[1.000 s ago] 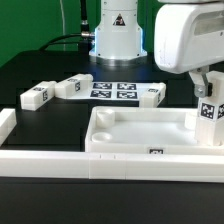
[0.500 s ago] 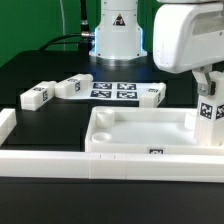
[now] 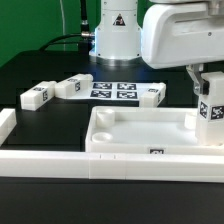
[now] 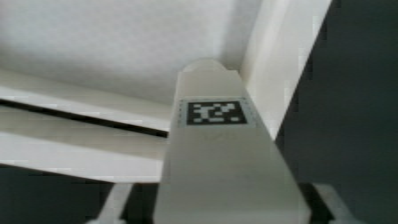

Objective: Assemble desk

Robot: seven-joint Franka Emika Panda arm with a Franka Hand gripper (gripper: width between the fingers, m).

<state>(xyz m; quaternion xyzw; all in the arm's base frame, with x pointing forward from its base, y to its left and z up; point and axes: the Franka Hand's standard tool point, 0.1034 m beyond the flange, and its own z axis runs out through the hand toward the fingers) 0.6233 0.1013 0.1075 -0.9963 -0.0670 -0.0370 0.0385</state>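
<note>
The desk's white tabletop lies tray-side up behind the low border wall. My gripper is shut on a white leg block, which stands upright over the tabletop's end at the exterior view's right. Whether the block's lower end touches the tabletop I cannot tell. In the wrist view the leg block runs away from my gripper, its tag facing the camera, with the tabletop's rim and corner beyond it. Three more leg blocks lie on the black table behind.
The marker board lies flat between the loose leg blocks, in front of the robot base. A long low white border wall runs along the table's front, with a short return at the exterior view's left.
The jaws have narrowed onto the leg block. The arm's white housing has turned with the wrist, and the held block is still in the same place.
</note>
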